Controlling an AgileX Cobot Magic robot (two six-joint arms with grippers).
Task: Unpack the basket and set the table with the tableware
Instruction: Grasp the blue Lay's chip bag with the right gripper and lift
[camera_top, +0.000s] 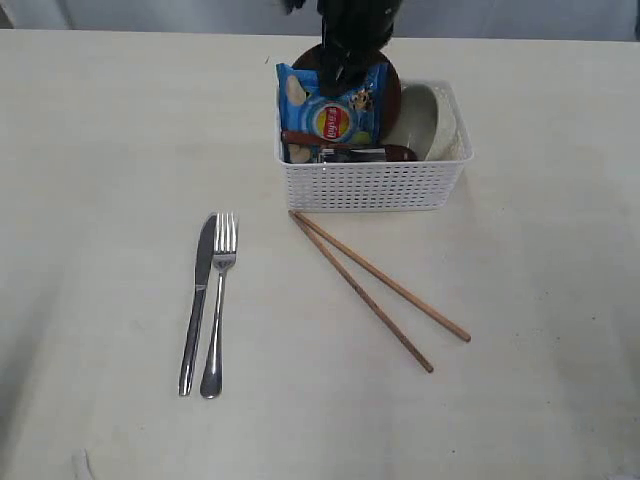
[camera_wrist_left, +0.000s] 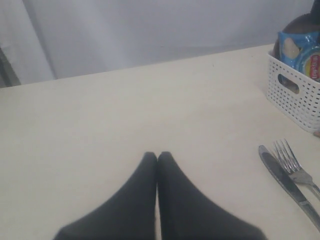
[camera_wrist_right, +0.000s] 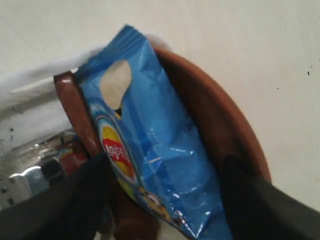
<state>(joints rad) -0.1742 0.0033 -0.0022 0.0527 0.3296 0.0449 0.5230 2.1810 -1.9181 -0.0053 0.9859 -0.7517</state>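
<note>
The right gripper's (camera_wrist_right: 165, 165) fingers (camera_wrist_right: 85, 200) stand part open. One is on each side of the blue packet (camera_wrist_right: 150, 140) and the edge of the brown plate (camera_wrist_right: 215, 115). Whether either pad touches the packet cannot be told. In the exterior view this gripper (camera_top: 350, 60) hangs over the back of the basket (camera_top: 370, 185), its tips down among the contents.

The packet (camera_top: 330, 110) stands upright in the basket, leaning against the plate (camera_top: 393, 90), which stands on edge behind it. The off-white bowl (camera_top: 425, 120) fills the other end of the basket, tilted on its side. The dark spoon (camera_top: 340, 143) lies across the basket in front of the packet. The steel cup (camera_top: 350, 155) sits just under it against the front wall.

The left gripper's (camera_wrist_left: 157, 155) fingers are pressed together with nothing between them. It hovers above the bare table (camera_top: 100, 150), well apart from the basket (camera_wrist_left: 295, 95).

Outside the basket, the chopsticks (camera_top: 382, 276) lie on the table. Their near ends are just beside the front wall, and they splay apart as they run away from it. The knife (camera_top: 198, 300) and fork (camera_top: 218, 300) lie side by side, parallel, farther from the basket off its front corner on the packet's side.
</note>
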